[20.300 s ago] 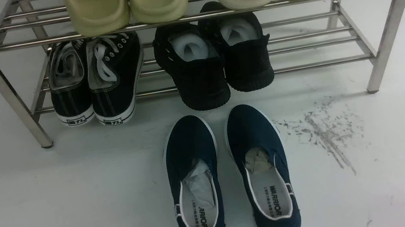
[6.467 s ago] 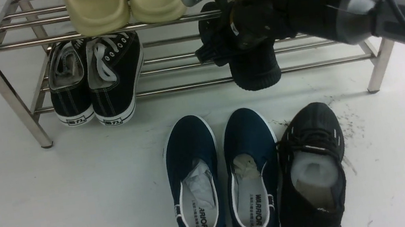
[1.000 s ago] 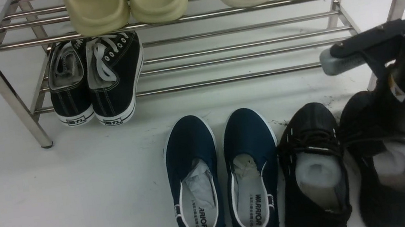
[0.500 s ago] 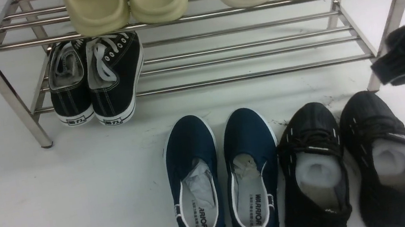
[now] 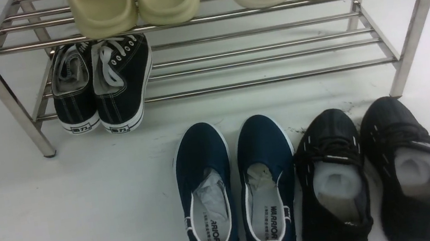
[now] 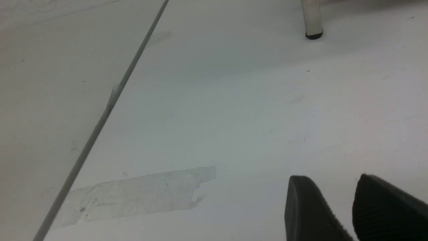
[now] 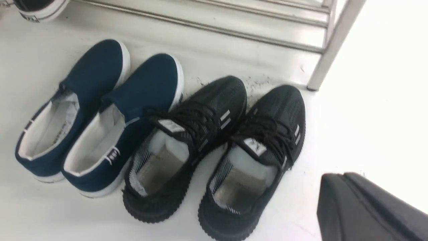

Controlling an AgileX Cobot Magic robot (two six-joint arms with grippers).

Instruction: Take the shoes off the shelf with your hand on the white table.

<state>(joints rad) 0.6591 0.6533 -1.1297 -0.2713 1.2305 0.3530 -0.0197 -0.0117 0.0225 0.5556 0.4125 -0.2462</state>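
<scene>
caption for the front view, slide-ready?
Black knit sneakers now on the white table beside navy slip-ons; canvas sneakers remain on the steel shelf.

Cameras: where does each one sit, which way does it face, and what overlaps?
Front: between the arms, facing the shelf and shoes; no robot parts show.
Left wrist: above the white table, near a shelf leg; left gripper fingertips apart.
Right wrist: looks down on the shoes; right gripper at the edge.
Shared: front and right wrist show shoes, navy slip-ons.

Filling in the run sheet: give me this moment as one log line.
black sneakers: both on white table, beside navy slip-ons | shelf: canvas sneakers remain | right pincer: shut, empty | left pincer: open
</scene>
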